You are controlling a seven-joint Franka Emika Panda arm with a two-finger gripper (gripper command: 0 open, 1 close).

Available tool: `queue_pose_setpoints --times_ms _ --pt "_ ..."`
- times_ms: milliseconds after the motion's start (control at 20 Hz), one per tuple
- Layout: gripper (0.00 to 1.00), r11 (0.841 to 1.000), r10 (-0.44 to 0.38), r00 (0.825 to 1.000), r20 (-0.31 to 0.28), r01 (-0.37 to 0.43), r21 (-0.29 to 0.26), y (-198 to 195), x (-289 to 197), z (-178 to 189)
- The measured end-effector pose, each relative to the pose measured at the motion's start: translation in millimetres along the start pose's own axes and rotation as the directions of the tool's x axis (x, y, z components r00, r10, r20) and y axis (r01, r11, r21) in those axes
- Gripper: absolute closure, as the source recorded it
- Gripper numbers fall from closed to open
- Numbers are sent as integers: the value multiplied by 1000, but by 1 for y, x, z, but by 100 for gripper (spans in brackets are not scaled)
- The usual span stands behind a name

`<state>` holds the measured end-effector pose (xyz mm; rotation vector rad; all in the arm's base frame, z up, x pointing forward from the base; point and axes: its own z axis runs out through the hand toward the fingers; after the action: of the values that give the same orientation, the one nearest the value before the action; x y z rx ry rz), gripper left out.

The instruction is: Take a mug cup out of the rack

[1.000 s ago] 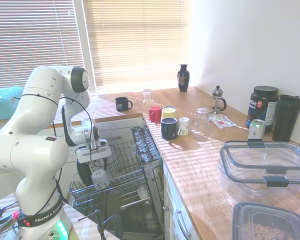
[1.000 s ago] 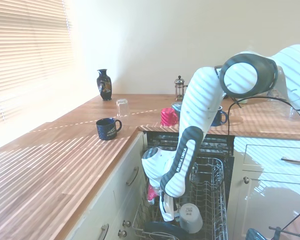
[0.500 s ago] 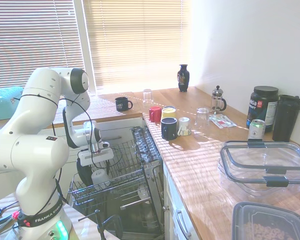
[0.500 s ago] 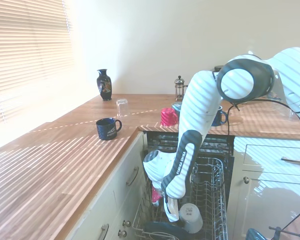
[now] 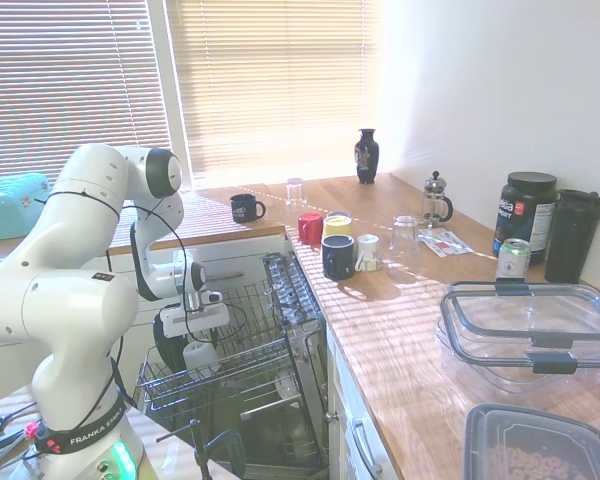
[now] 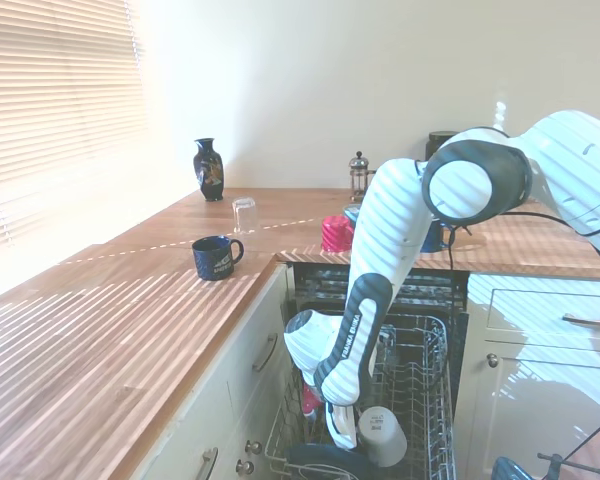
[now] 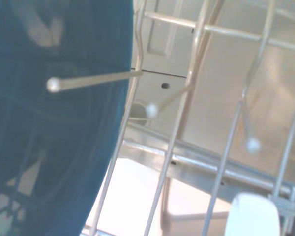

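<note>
step in hand looks like the final descent toward the mug cup (image 5: 199, 355), grasp not made yet as far as i can judge. gripper (image 5: 196, 332) sits low in the rack (image 5: 242, 352), beside the mug, over the plate and prongs, and at or almost at its top; can't tell whether the fingers are apart or closed, the hand body hides them in the first exterior view and the forearm covers them in the second. the mug is in the rack's near-front part, toward the front edge of the pulled-out basket, tilted among the prongs, with a dark blue plate (image 7: 54, 123) just beside it. in the second exterior view the mug cup (image 6: 382, 436) shows just beside the wrist, on its right in that picture, near the rack's (image 6: 426, 390) front rail. wrist view is mostly that blue plate and wire prongs, with a white sliver at the bottom edge that's probably the mug. next move, my read: get one finger inside the rim and one outside, close on the wall, then lift straight up to clear the prongs before swinging out. risk is snagging a prong or bumping the plate.
</note>
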<state>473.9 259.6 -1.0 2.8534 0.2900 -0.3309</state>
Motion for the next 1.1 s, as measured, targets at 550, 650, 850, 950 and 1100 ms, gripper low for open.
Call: queue_pose_setpoints --times_ms 550,650,850,950,1100 --pt "100 1000 8 1000 11 -8 10 2 6 -5" --pt "100 1000 7 1000 11 -7 9 2 6 -4" --pt "100 1000 7 1000 13 -7 7 2 6 -4" --pt "100 1000 6 1000 15 -6 6 2 6 -4" --pt "100 1000 9 1000 13 -9 4 3 8 -5"
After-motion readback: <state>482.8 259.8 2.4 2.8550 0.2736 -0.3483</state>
